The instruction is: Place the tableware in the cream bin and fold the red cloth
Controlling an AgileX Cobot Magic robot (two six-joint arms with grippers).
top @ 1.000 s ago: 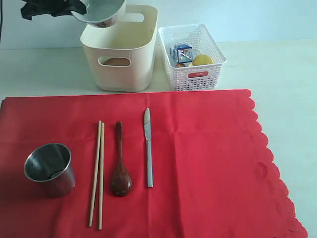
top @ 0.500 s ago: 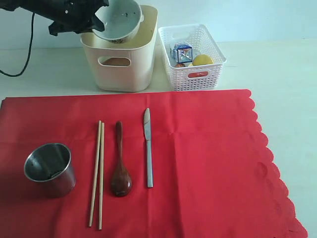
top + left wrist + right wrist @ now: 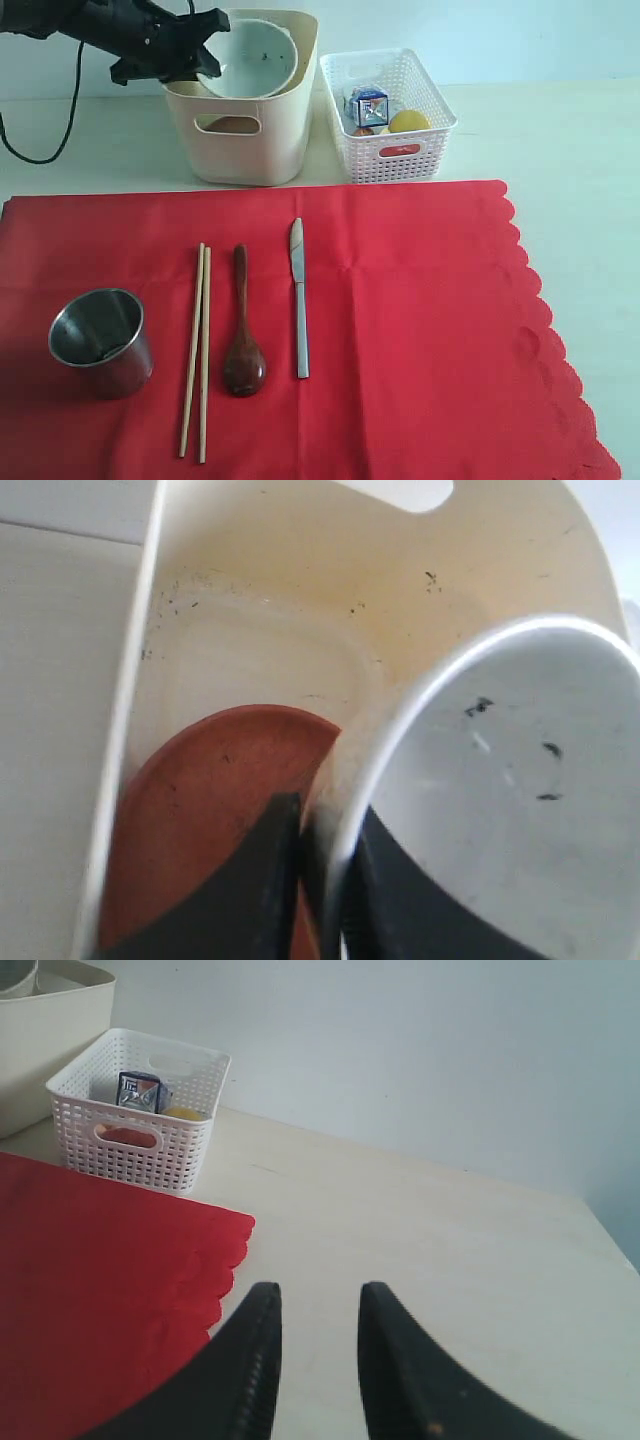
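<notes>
Above the table point(image 3: 560, 130), left gripper point(image 3: 325, 820) straddles the rim of a glossy round bowl point(image 3: 520, 780), grip unclear; right gripper point(image 3: 318, 1295) parted, empty.

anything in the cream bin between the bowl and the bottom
Only the round brown plate, lying on the cream bin's floor below the tilted bowl, whose rim sits between the left claw's fingers. The bowl would likely come to rest on it; nothing else visible stands in the way.
</notes>
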